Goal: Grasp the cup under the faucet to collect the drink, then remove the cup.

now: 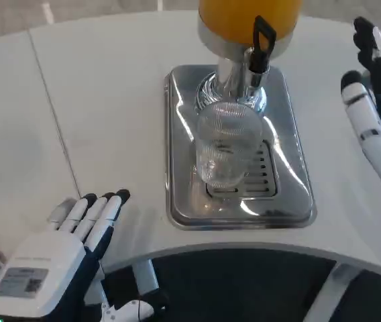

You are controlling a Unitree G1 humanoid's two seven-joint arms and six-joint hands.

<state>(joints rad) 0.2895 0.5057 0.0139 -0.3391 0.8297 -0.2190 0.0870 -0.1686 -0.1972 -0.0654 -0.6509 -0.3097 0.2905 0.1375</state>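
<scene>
You have yet to start: the empty cup (225, 151) stands under the faucet (261, 47), with your left hand (76, 251) and right hand (375, 107) both open-fingered, holding nothing, well apart from it.

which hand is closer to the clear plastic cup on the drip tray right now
Left, narrowly. The left hand lies below-left of the clear ribbed plastic cup; the right hand is raised off to its right.

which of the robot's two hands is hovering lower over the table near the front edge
The left hand: it hovers by the table's front edge, white back up, fingers extended. The right hand is farther back, beside the drip tray.
</scene>
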